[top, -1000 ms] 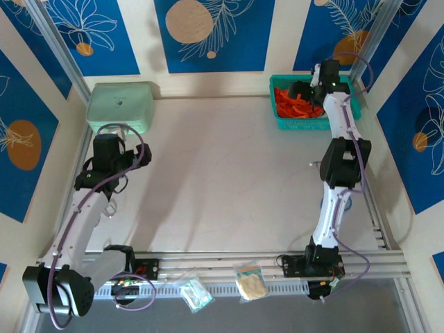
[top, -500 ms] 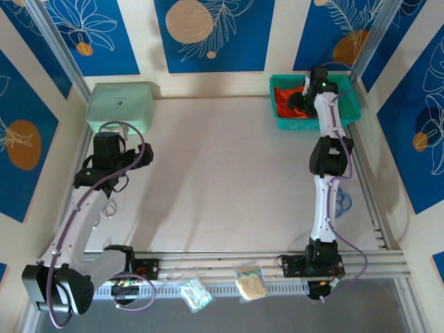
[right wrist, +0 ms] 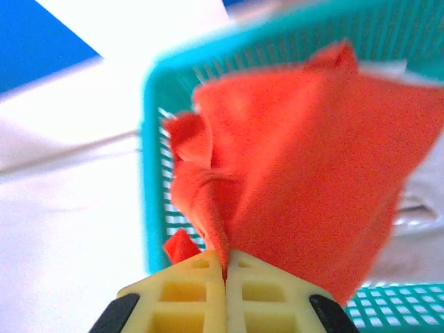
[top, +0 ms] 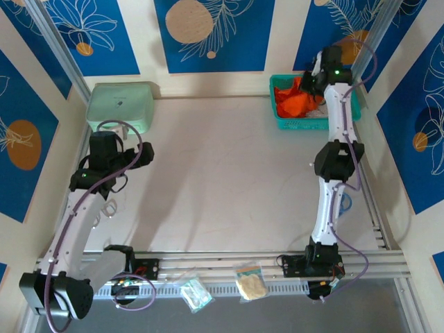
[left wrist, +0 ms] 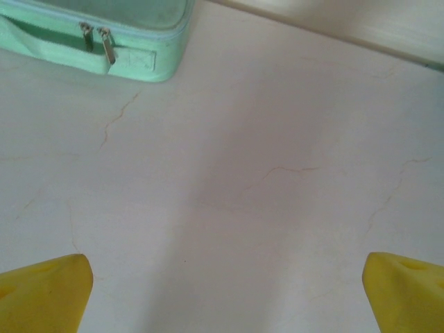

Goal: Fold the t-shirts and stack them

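Pale cream bench [top: 222, 173], blue leaf-print panels behind.

Change over the last second: the right arm has reached up over the teal basket [top: 298, 125] at the far right corner. The orange tee [top: 291, 100], which lay low and crumpled inside, now stands in a peak above the rim. In the wrist view the right claw [right wrist: 225, 267] has its fingers pressed together on a gathered fold of that tee. The rest hangs down into the basket.

We read this as the pick succeeding: the tee is being drawn out, but it is not yet clear of the basket, and no folding has begun.

The left arm has barely moved. The left claw [left wrist: 225, 295] is spread wide above bare bench, near the mint-green case [left wrist: 104, 28].

Hard to make out:
- The right wrist view is motion-blurred.
- How much of the tee is still caught in the basket is hidden by its own folds.
- A pale cloth [right wrist: 420, 201] under it may be a second shirt; we cannot tell.
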